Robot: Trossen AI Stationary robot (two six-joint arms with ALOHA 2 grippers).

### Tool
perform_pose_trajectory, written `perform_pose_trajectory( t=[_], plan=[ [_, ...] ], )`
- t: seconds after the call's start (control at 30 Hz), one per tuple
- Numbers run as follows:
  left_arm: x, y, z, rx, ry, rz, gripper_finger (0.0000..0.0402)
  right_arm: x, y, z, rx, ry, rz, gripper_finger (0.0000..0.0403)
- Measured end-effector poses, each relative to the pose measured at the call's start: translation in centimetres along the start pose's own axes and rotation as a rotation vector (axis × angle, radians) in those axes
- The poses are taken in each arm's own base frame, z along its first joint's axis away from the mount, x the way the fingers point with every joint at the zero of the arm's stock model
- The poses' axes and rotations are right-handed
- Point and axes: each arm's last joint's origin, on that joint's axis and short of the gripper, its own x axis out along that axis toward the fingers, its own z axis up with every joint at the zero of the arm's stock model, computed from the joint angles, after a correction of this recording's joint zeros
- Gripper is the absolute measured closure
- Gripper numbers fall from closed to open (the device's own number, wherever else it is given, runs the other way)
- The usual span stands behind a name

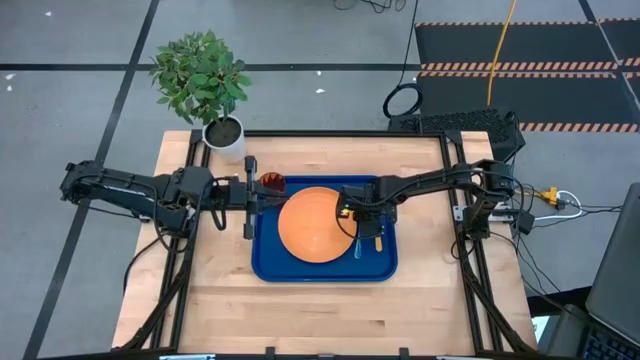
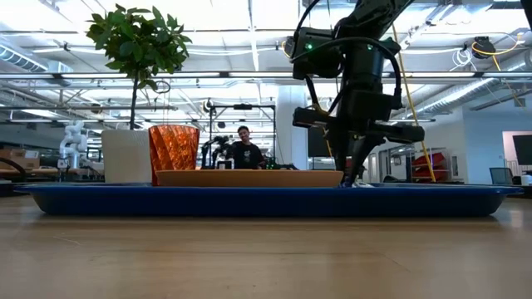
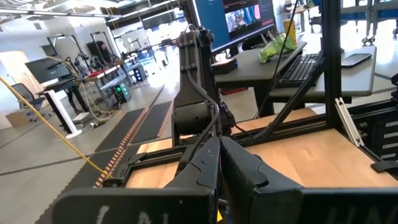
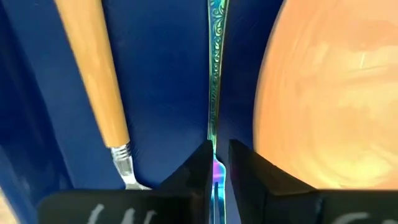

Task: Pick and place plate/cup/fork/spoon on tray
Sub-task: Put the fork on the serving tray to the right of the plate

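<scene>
I had the right hand (image 4: 216,163) low over the right side of the blue tray (image 1: 265,265), its fingers pinched narrow on the slim fork (image 4: 215,74), which lay flat between the orange plate (image 1: 312,224) and the orange-handled spoon (image 4: 93,74). The fork looked light, stiff and slippery, so I judged a grip across its thin handle safest. The red-brown cup (image 1: 272,183) stood at the tray's far left corner. The left hand (image 3: 219,163) waited high over the tray's left edge, fingers together and empty.

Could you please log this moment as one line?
right claw: shut on fork over tray | left claw: shut, idle
</scene>
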Motion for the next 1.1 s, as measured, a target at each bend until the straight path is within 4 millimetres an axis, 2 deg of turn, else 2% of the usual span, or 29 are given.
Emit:
perform_pose_trajectory(
  t=[0.3, 1.1],
  plan=[
    [0.0, 0.0, 0.0, 0.000, 0.001, 0.000, 0.0382, 1.6, 1.3, 0.0, -0.016, 0.007, 0.005, 0.0358],
    [0.0, 0.0, 0.0, 0.002, 0.005, -0.001, 0.0382, 1.3, 0.9, 0.0, -0.053, 0.014, -0.040, 0.0358]
  ],
)
